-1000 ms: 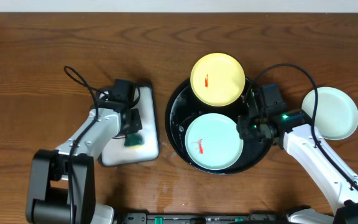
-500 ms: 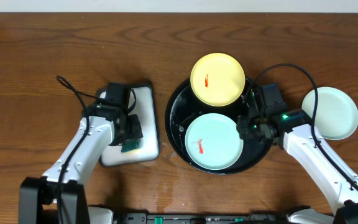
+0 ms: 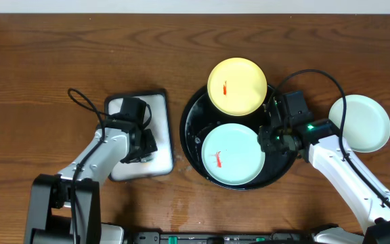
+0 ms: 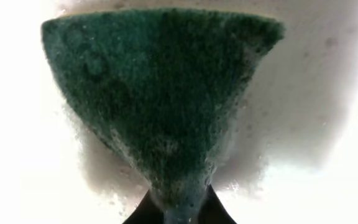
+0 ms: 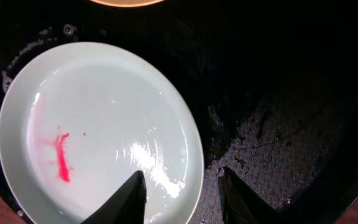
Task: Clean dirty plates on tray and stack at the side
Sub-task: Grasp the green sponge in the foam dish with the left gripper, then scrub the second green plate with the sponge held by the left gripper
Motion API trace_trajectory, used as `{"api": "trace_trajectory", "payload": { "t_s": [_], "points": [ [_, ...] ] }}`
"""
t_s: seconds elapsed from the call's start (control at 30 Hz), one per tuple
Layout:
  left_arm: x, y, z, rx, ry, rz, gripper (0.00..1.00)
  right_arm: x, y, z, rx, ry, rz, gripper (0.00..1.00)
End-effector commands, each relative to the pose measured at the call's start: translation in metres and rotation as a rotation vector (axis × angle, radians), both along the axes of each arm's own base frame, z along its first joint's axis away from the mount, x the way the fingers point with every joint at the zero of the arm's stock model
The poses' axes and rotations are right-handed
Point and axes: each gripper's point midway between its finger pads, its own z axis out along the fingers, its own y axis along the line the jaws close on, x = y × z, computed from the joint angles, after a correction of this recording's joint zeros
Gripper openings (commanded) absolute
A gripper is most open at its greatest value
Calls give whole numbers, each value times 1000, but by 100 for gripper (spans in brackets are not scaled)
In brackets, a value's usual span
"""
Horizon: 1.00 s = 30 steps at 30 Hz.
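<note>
The black tray (image 3: 188, 125) holds two plates. The pale yellow one (image 3: 236, 85) lies at the back and a mint green one (image 3: 232, 154) at the front, each with a red smear. A second mint plate (image 3: 359, 123) lies on the table to the right and shows no smear. My right gripper (image 5: 182, 190) is open and straddles the right rim of the front mint plate (image 5: 104, 124), one finger over the plate and one over the wet tray (image 5: 278, 74). My left gripper (image 4: 179, 214) is shut on a green sponge (image 4: 160, 81) above the white tray (image 3: 158, 108).
The white rectangular tray lies left of the black tray, with a narrow strip of wood between them. Black cables loop beside both arms (image 3: 80, 102) (image 3: 317, 74). Water drops glisten on the black tray's floor.
My left gripper opened briefly, then shut on the green sponge, and the left arm shifted a little over the white tray. The right arm and the plates have not moved.
</note>
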Motion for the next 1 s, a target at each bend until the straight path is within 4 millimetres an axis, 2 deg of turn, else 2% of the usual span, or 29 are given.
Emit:
{"api": "trace_trajectory", "payload": {
  "t_s": [0.0, 0.13, 0.23, 0.37, 0.53, 0.67, 0.83, 0.97],
  "points": [
    [-1, 8, 7, 45, 32, -16, 8, 0, 2, 3, 7, -5, -4, 36],
    [6, 7, 41, 46, 19, -45, 7, -3, 1, 0, 3, 6, -4, 33],
    [9, 4, 72, 32, -12, -78, 7, -9, -4, -11, -22, 35, -10, 34],
    [12, -17, 109, -89, -97, -138, 7, -20, -8, -38, -42, 100, -27, 34],
    [5, -42, 141, -234, -191, -180, 7, -25, -8, -67, -55, 152, -26, 31],
    [-2, -58, 150, -256, -217, -236, 8, -18, -5, -79, -44, 140, -28, 1],
    [-11, -89, 138, -285, -183, -268, 7, -15, -11, -82, -55, 153, -155, 1],
    [-11, -124, 126, -318, -181, -305, 7, -15, -24, -83, -90, 166, -317, 1]
  ]
}}
